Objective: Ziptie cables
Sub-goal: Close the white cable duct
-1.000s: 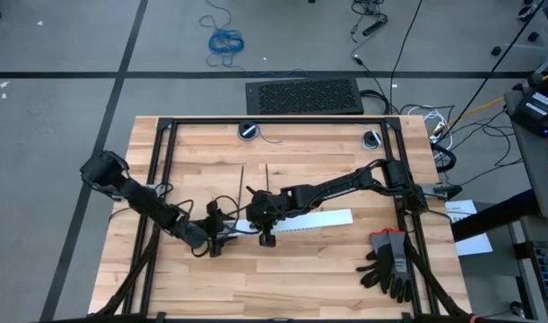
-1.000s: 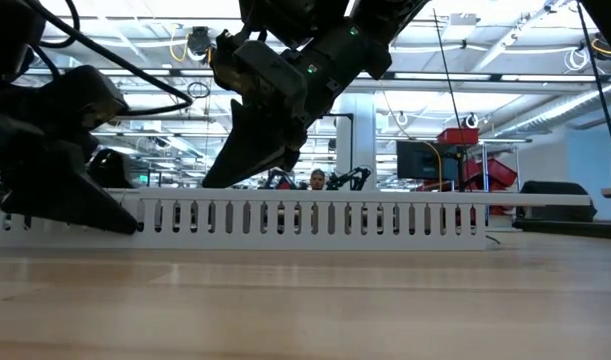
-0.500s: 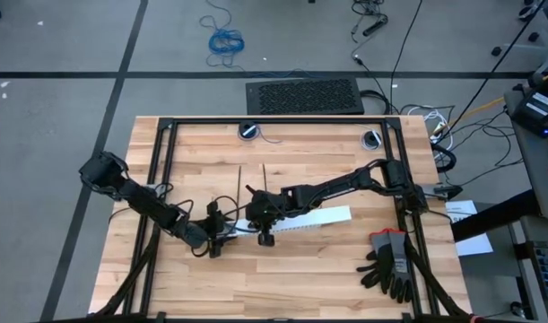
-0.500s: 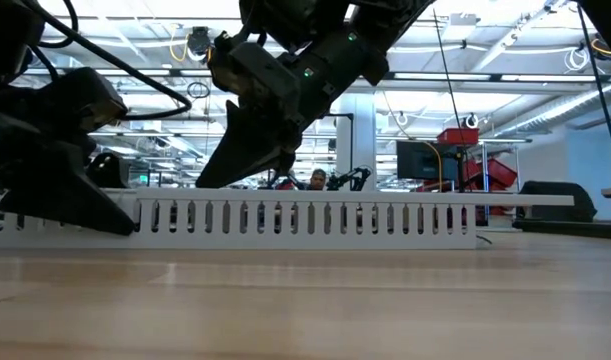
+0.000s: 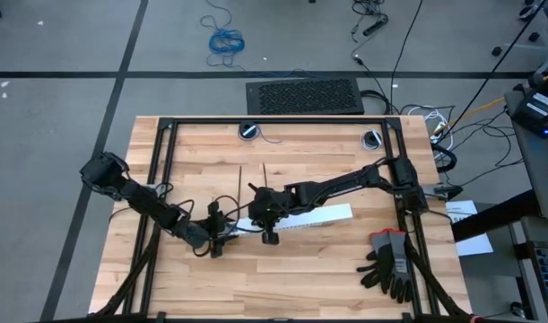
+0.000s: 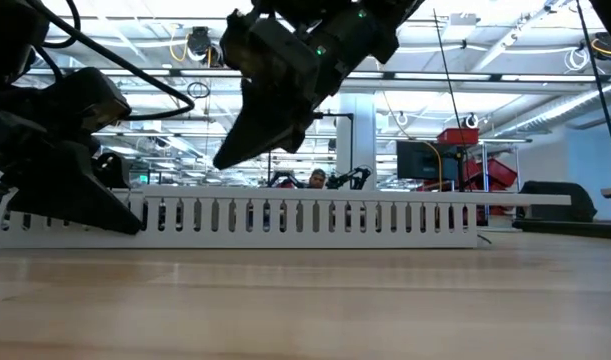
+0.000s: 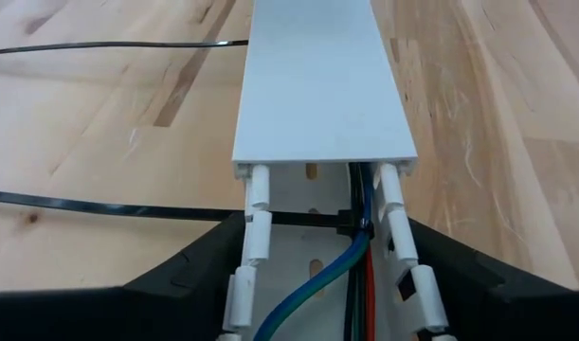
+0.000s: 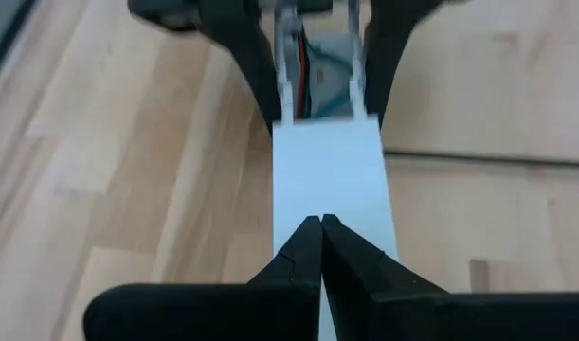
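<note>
**Cables lie in the slotted duct, zipties threaded across them**

The cables (image 7: 351,260), blue, green and red strands, run inside the white slotted duct (image 7: 319,85) at the centre of the high view, where its cover ends and the fingered side walls are exposed. In the left wrist view a ziptie (image 7: 99,206) crosses the duct through its slots and passes over the wires; a second ziptie's tail sticks out from the covered part near the upper left of that frame.

The left gripper (image 7: 317,313) straddles the open end of the duct, its fingers spread and pressed against the two side walls, gripping it. The right gripper (image 8: 321,248) hangs above the covered part of the duct, fingertips pinched together on nothing, and in the low view it is clear of the duct's top edge.

The step in hand appears to be sliding the cover along the duct over the tied cables. The next move likely calls for the right gripper to descend to the cover and push it further along the duct while the left keeps the duct steady.

A pair of gloves (image 5: 387,261) lies at the lower right of the table (image 5: 327,287).
</note>
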